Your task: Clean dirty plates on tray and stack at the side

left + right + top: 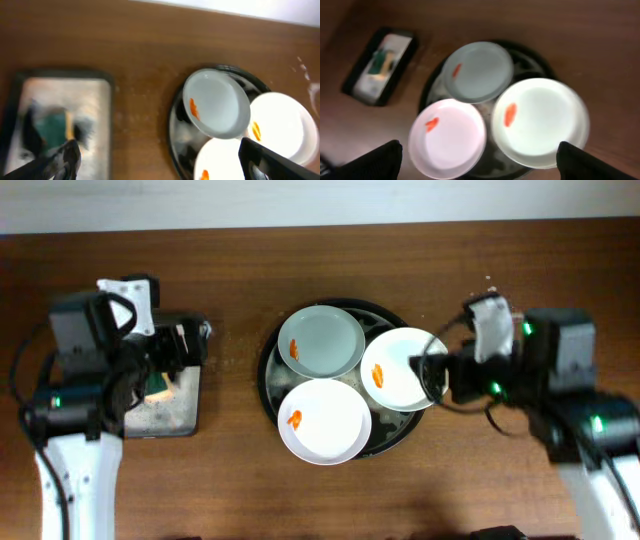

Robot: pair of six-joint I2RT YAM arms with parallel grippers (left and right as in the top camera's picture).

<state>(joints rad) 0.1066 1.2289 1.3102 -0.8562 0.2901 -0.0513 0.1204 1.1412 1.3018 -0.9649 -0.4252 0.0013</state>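
Black round tray (388, 312) sits mid-tabletop, carrying three plates; the grey-blue plate (322, 340) lies toward its far left rim, the right white plate (398, 370) reaches over its right rim, and the near white plate (325, 420) overhangs its near rim; each bears a small orange smear. Toward the tabletop's left edge a small rectangular sponge tray (185, 415) holds a green-and-yellow sponge (158, 385); the left gripper (160, 160) hangs above its far end, fingers spread wide, holding nothing; the right gripper (482, 162), fingers likewise apart and empty, hovers at the right white plate's outer edge.
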